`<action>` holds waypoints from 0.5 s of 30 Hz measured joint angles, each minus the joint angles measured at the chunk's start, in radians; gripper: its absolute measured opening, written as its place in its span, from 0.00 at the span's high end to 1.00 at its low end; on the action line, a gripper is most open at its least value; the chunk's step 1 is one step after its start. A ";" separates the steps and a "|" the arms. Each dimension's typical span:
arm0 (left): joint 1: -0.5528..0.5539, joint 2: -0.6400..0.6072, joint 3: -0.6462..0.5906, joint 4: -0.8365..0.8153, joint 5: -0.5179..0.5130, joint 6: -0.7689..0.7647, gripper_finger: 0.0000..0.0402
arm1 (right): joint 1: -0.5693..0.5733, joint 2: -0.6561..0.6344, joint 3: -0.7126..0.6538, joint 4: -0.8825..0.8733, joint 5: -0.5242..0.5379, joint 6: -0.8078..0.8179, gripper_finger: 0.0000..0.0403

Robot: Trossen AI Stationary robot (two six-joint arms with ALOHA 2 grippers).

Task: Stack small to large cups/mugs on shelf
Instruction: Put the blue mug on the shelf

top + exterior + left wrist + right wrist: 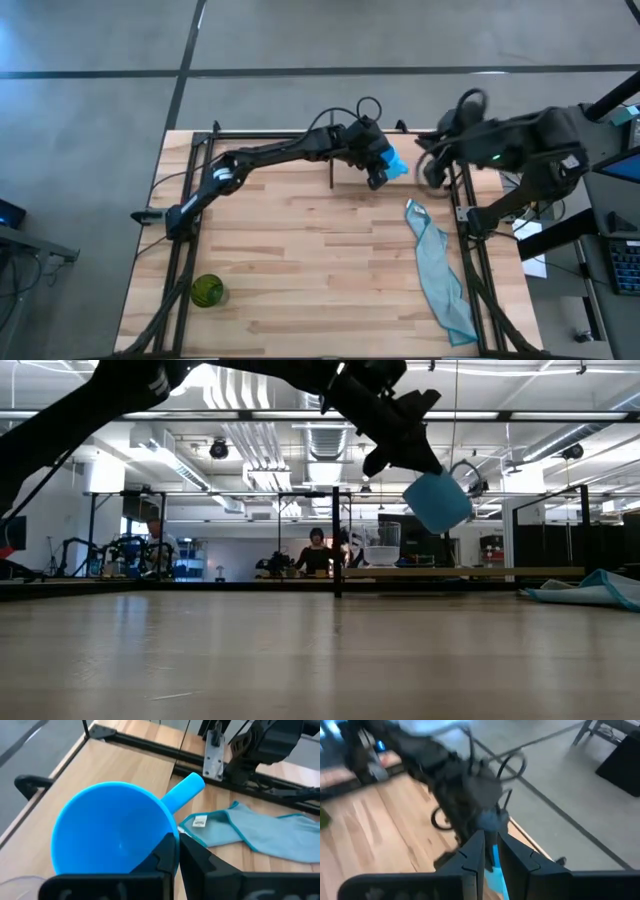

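Observation:
My left gripper (378, 172) hangs over the far middle of the table, shut on the bright blue mug (394, 160). In the low view the mug (438, 500) hangs tilted in the air above the shelf board (470, 572). The small clear cup (381, 555) stands on that board. A dark green cup (207, 290) stands on its base near the table's near left corner. My right gripper (430, 168) is moving just right of the mug with its fingers together and touches nothing. My left gripper (177, 842) holds the blue mug by its rim (170, 827), on the side next to the handle (186, 789). One finger (165, 857) is inside the mug and the other (197, 860) outside. The fingers come from above, slanting down. The mug is lifted clear and tilted.
A teal cloth (438, 272) lies crumpled on the right side of the table. Black frame rails (465, 200) run along the table's left and right edges. The wooden middle of the table (320, 260) is bare. A person shows far off in the room (317, 552).

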 joint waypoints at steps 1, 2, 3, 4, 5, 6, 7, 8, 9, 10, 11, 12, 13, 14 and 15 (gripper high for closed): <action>0.001 0.000 0.002 0.006 0.000 0.000 1.00 | -0.005 0.000 -0.028 0.000 0.001 0.003 0.88; 0.001 0.000 0.002 0.006 0.000 0.000 1.00 | -0.011 -0.002 -0.059 0.000 0.001 0.007 0.88; 0.003 -0.002 0.003 0.004 0.002 0.000 1.00 | -0.015 -0.006 -0.092 0.000 0.002 0.013 0.88; 0.003 -0.003 0.003 0.001 0.004 0.000 1.00 | -0.020 -0.013 -0.128 0.000 0.003 0.020 0.88; 0.003 -0.004 0.002 0.001 0.005 0.000 1.00 | -0.026 -0.019 -0.164 -0.001 0.003 0.025 0.88; 0.003 -0.007 0.002 0.001 0.006 0.000 1.00 | -0.034 -0.028 -0.200 0.000 0.004 0.034 0.88; 0.004 -0.009 0.002 0.001 0.008 0.001 1.00 | -0.045 -0.041 -0.238 0.000 0.003 0.045 0.88; 0.004 -0.011 0.002 0.002 0.011 0.001 1.00 | -0.056 -0.055 -0.276 0.001 0.002 0.056 0.87; 0.004 -0.013 0.003 0.001 0.017 0.001 1.00 | -0.070 -0.073 -0.314 0.000 -0.004 0.067 0.87; 0.004 -0.013 0.003 0.001 0.027 0.001 1.00 | -0.087 -0.092 -0.354 0.000 -0.013 0.081 0.86; 0.004 -0.013 0.004 0.001 0.038 0.001 1.00 | -0.103 -0.111 -0.396 0.000 -0.018 0.099 0.85; 0.004 -0.013 0.004 0.000 0.051 0.001 1.00 | -0.119 -0.130 -0.437 -0.001 -0.022 0.117 0.84; 0.004 -0.013 0.004 -0.001 0.060 0.001 1.00 | -0.135 -0.149 -0.476 -0.001 -0.024 0.125 0.82; 0.004 -0.013 0.003 -0.002 0.064 0.001 1.00 | -0.149 -0.166 -0.516 -0.001 -0.025 0.127 0.81; 0.004 -0.013 0.003 -0.001 0.064 0.001 1.00 | -0.162 -0.183 -0.552 -0.002 -0.026 0.128 0.79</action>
